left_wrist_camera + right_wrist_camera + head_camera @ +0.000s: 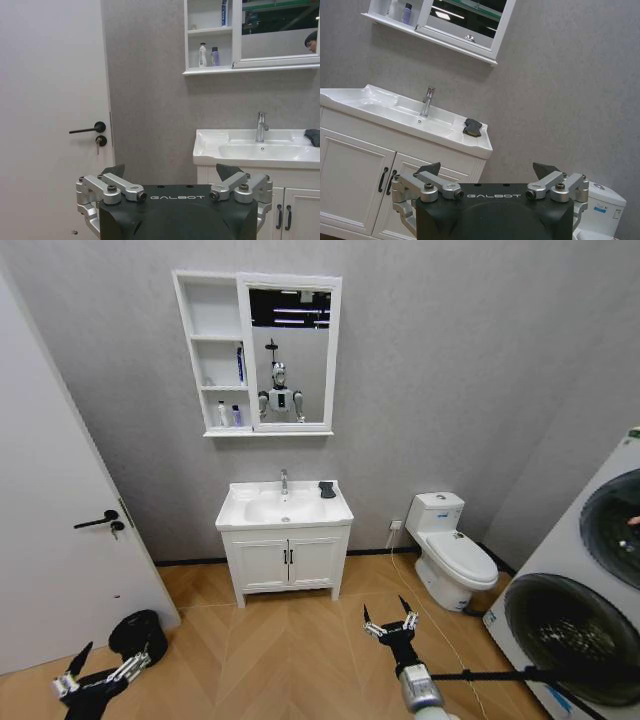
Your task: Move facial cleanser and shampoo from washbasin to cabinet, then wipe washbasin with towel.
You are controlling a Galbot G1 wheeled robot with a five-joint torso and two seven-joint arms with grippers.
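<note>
We stand well back from the washbasin [284,508], both grippers [100,678] [390,620] raised with jaws wide open and empty; bottles [228,415] already sit in the cabinet [212,350], the towel [327,489] waiting at the basin's right back corner.

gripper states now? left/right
Left gripper: open, empty, held level above washbasin height, far from the washbasin.
Right gripper: open, empty, held level above washbasin height, short of the washbasin.
</note>
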